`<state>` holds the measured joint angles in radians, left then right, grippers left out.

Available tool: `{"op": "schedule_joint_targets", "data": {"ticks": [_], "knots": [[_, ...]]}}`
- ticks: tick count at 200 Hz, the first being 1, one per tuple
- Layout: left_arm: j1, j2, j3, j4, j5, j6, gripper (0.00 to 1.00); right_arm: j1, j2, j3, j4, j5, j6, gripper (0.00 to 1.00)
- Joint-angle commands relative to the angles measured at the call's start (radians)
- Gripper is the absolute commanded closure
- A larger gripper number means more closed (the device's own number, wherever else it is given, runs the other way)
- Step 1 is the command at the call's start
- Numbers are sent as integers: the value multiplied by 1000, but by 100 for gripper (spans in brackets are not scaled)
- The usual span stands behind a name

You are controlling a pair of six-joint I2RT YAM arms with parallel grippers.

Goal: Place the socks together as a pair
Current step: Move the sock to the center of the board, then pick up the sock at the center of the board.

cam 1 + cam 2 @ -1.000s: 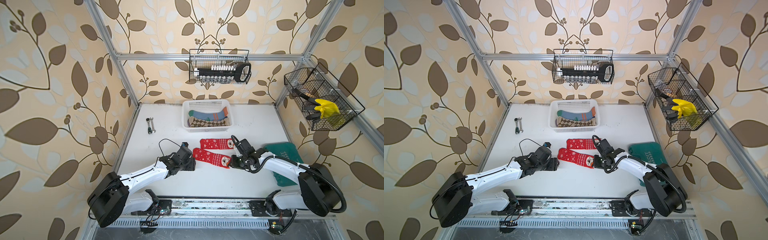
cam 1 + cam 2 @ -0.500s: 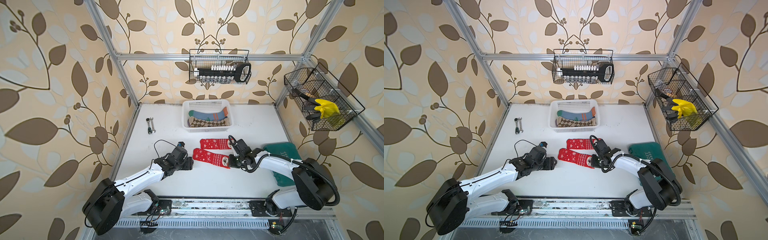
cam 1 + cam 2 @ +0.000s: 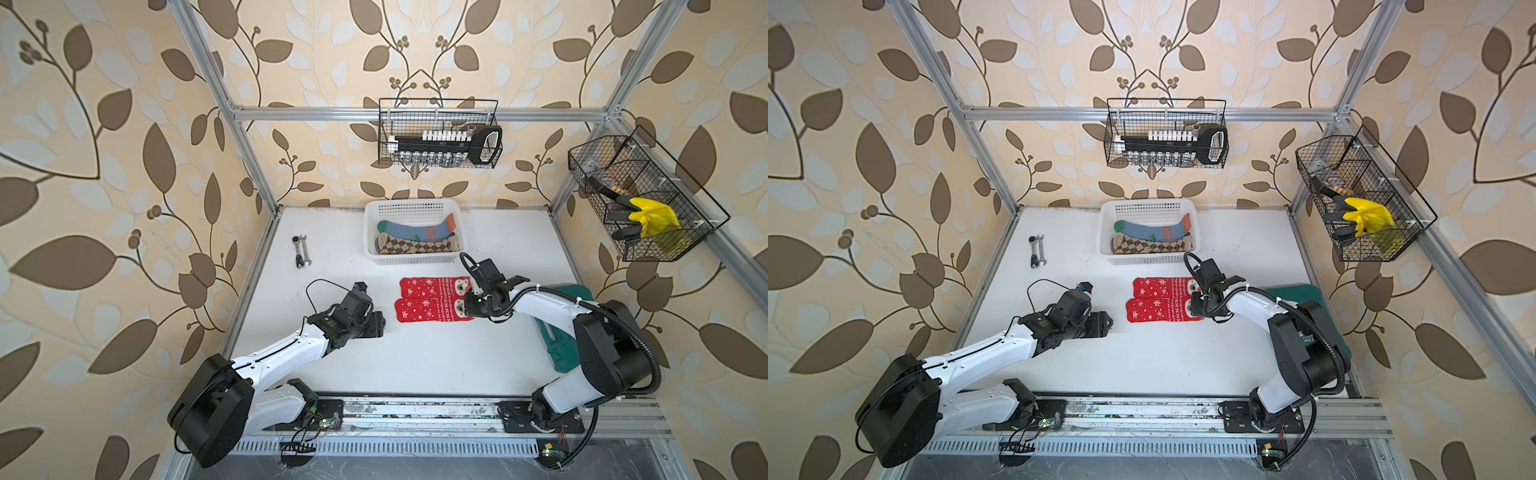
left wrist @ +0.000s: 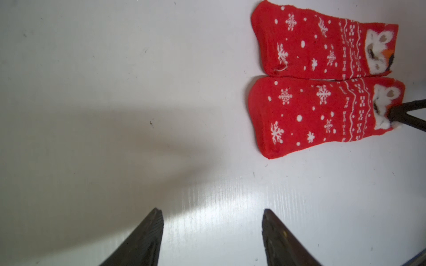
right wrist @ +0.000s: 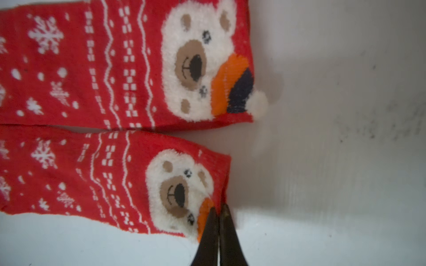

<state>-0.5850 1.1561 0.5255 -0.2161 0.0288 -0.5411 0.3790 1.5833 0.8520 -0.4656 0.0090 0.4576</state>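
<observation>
**RED PAIR: CLAW-TO-SOCK GEOMETRY AND CLEARANCES**

**Position of the work.** The near red sock [image 3: 428,310] and the far red sock [image 3: 432,286] lie flat on the counter [image 3: 415,365], side by side. Their long edges touch along most of the length. Both long axes are parallel and run from one arm toward the other, with the toes toward the left arm and the bear-face cuffs toward the right arm.

**Right claw.** The right claw [image 5: 217,214] is closed tight on the cuff corner of the near red sock. The orange hat fabric is bunched at its tips. It reaches in along the sock's long axis from the cuff end. This arm is the nearer one and the only one in contact.

**Left claw.** The left claw [image 4: 211,211] stands wide and empty over bare counter, clear of both toes.

**Judgement.** The near cuff sits slightly short of the far cuff, so any final adjustment is probably a short pull along the long axis.

**Clearances.**
- The white basket [image 3: 411,259], holding a blue-grey sock [image 3: 415,230] and a brown argyle sock [image 3: 415,246], stands just behind the far red sock.
- The green bag [image 3: 573,289] lies beyond the cuffs, under the right arm.
- The wrenches [image 3: 301,251] lie well apart.
- Open counter lies in front of the pair.
</observation>
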Motion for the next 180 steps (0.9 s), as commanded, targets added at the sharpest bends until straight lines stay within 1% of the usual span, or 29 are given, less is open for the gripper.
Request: {"op": "schedule_joint_targets", "data": {"ticks": [1,23,38,51,74,91,111,131,134,144,180], "knots": [[21,5,48,6,22,31,31,-14,31,18,-63,29,-56,99],[42,27,66,11,38,36,31,-18,32,16,-70,6,-64,98],[55,47,81,17,46,38,31,-19,28,17,-71,9,-67,96],[68,65,98,21,54,40,31,-27,24,23,-77,7,-69,89],[93,109,144,25,70,43,31,-38,-11,44,-113,12,-71,83],[111,154,183,31,85,43,31,-48,-56,70,-145,16,-76,75],[128,221,233,51,103,36,32,-66,-103,78,-110,11,-67,68],[129,278,286,79,122,20,33,-94,-91,101,-52,-35,-63,65],[129,311,294,83,125,17,33,-100,-84,108,-45,-40,-62,65],[129,354,323,92,141,8,34,-119,-53,128,-20,-65,-63,64],[114,505,420,116,165,-11,37,-208,59,178,55,-219,-57,64]]}}
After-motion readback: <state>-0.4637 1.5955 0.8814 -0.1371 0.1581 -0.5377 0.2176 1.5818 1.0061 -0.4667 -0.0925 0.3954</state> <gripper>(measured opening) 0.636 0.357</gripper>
